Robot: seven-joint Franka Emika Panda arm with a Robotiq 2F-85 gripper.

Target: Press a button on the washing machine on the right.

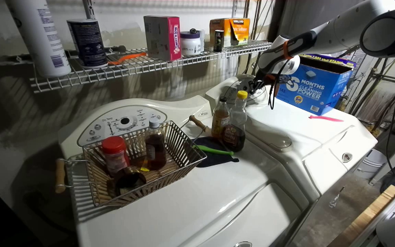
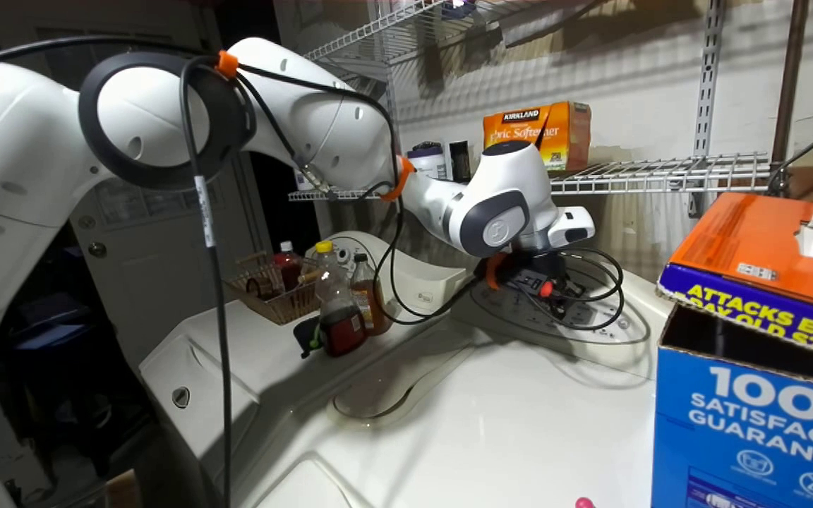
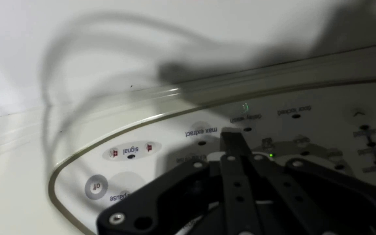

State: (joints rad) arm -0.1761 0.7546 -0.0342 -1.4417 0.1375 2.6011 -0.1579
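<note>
The glossy white washing machine (image 1: 286, 118) is the machine beside the blue box; it also shows in an exterior view (image 2: 519, 430). Its rounded console carries an oval button panel (image 2: 593, 331). In the wrist view, upside down, the panel shows an off button (image 3: 96, 186), signal buttons (image 3: 131, 150), a max extract label (image 3: 201, 132) and a lit green light (image 3: 271, 155). A pale round part (image 3: 215, 156) is mostly hidden behind my fingers. My gripper (image 3: 231, 133) is shut and empty, its tip between max extract and delay wash. I cannot tell whether it touches.
Two bottles (image 1: 234, 128) and a wire basket (image 1: 180, 173) stand on the neighbouring dryer (image 1: 132, 219). A blue box (image 1: 315, 85) stands beside the console. A wire shelf (image 1: 129, 68) runs above. A cable (image 2: 618, 282) loops around the gripper.
</note>
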